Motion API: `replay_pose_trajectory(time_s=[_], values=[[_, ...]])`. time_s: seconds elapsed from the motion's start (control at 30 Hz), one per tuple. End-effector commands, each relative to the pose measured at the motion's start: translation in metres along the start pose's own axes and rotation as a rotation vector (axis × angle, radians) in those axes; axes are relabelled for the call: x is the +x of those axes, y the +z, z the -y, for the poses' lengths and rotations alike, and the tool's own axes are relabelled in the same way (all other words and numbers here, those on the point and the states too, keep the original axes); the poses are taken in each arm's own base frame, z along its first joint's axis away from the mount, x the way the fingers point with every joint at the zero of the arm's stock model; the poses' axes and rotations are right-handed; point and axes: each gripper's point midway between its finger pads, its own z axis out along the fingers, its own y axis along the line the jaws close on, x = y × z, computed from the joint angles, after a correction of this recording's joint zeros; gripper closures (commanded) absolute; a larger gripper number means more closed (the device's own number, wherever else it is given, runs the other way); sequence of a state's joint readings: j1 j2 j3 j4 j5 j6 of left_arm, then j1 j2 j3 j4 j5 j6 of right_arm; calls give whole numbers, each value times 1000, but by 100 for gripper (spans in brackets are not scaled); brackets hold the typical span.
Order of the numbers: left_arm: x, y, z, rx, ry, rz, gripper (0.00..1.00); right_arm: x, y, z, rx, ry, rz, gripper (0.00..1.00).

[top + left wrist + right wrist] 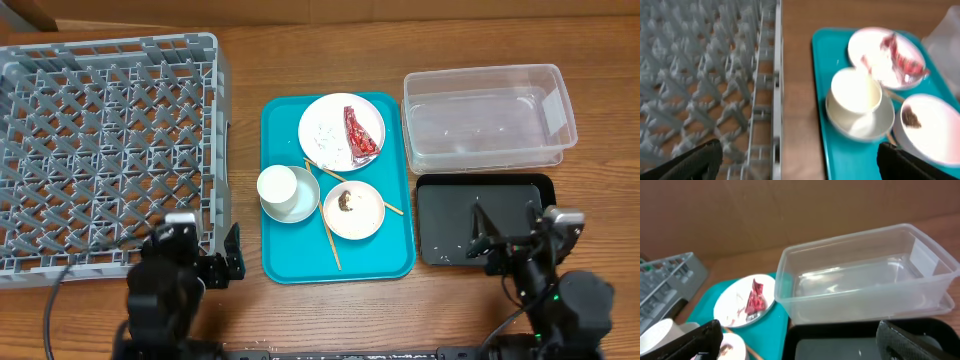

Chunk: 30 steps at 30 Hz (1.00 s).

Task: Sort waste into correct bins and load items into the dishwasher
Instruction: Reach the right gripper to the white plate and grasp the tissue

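On the teal tray (290, 260) lie a large white plate (330, 135) with a red-and-silver wrapper (358, 135) and rice grains, a small plate (365, 215) with a brown lump (345, 203), a white cup (277, 186) standing in a bowl (302, 210), and two chopsticks (328, 235). The grey dish rack (105, 150) is at the left. The clear tub (488, 115) and black tray (485, 220) are at the right. My left gripper (205, 258) is open near the rack's front right corner. My right gripper (510, 240) is open over the black tray's front.
The teal tray also shows in the left wrist view (840, 150) beside the rack's wall (771, 100), and in the right wrist view (720, 292) left of the clear tub (865, 285). A brown cardboard wall (790, 210) stands behind the table.
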<state>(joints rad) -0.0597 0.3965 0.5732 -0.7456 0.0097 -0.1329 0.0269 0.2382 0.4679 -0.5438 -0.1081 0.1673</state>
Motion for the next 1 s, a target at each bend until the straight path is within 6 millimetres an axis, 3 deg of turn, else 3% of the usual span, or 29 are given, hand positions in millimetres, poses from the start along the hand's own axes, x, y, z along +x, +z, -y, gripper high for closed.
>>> replay_pose_trajectory(time_s=[0.0,0.23,0.37,0.53,0.63,0.97], values=[[-17,-7,2,-18,-10,-105,0,-26,-3,-9,1,26,-58,0],[-30,-14,2,-56,-9,-306,0,-36,10,-17,23,20,-342,0],[-24,-12,9,-28,-17,-387,0,-49,23,-21,36,41,-446,0],[-18,-11,14,2,-41,-424,0,-68,43,-56,-165,62,-454,0],[-19,-11,15,3,-41,-421,0,-74,58,-68,-214,57,-460,0],[-21,-12,-4,-104,-78,-410,0,-57,123,-127,-234,-87,-630,1]])
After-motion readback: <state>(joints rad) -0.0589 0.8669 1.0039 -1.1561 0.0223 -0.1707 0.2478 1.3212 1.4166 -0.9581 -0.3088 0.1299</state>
